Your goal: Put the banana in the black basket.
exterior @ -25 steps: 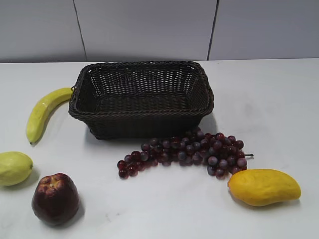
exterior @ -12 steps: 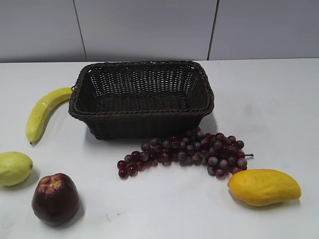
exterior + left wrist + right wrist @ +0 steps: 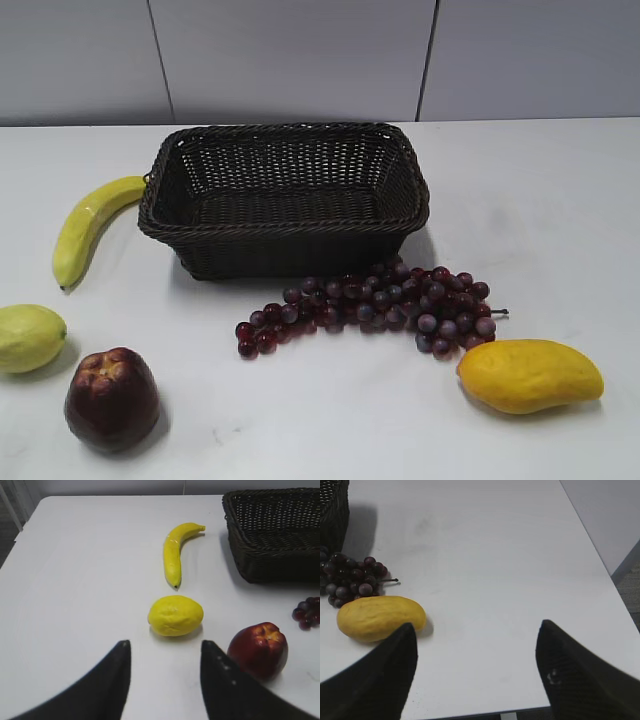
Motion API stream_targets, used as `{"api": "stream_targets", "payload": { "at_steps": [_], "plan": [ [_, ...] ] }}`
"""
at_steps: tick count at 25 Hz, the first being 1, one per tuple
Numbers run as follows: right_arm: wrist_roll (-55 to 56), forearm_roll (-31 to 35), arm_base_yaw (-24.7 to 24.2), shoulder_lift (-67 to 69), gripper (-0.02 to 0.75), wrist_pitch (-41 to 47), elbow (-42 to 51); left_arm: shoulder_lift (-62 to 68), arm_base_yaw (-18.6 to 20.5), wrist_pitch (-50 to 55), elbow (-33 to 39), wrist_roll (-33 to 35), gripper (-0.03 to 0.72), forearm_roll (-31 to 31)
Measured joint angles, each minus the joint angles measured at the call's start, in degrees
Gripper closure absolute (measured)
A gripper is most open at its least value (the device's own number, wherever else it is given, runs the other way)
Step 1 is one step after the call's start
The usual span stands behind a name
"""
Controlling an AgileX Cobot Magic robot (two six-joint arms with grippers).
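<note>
The yellow-green banana point(image 3: 86, 226) lies on the white table left of the black basket point(image 3: 285, 228), its upper end close to the basket's left rim. It also shows in the left wrist view point(image 3: 176, 551), with the basket point(image 3: 272, 562) at the right. The basket is empty. My left gripper point(image 3: 165, 647) is open and empty, above the table's near left part, well short of the banana. My right gripper point(image 3: 476, 627) is open and empty over the table's right front edge. Neither gripper shows in the exterior view.
A round pale-green fruit point(image 3: 28, 338) and a dark red apple point(image 3: 111, 397) lie at the front left. Dark grapes point(image 3: 375, 306) lie in front of the basket. A yellow-orange mango point(image 3: 529, 375) lies at the front right. The table edge point(image 3: 520, 711) is near my right gripper.
</note>
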Motion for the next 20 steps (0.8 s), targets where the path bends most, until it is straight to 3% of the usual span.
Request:
{"api": "stream_targets", "payload": {
  "at_steps": [2,4,20],
  "plan": [
    [0.0,0.0,0.0,0.0,0.148,0.0,0.0,2.1,0.0,-1.9,-1.4,0.0,0.049,-0.2],
    [0.0,0.0,0.0,0.0,0.148,0.0,0.0,4.9,0.0,-4.5,-2.9,0.0,0.018,-0.2],
    [0.0,0.0,0.0,0.0,0.148,0.0,0.0,38.5,-0.6,-22.8,-4.1,0.0,0.003,-2.2]
  ]
}}
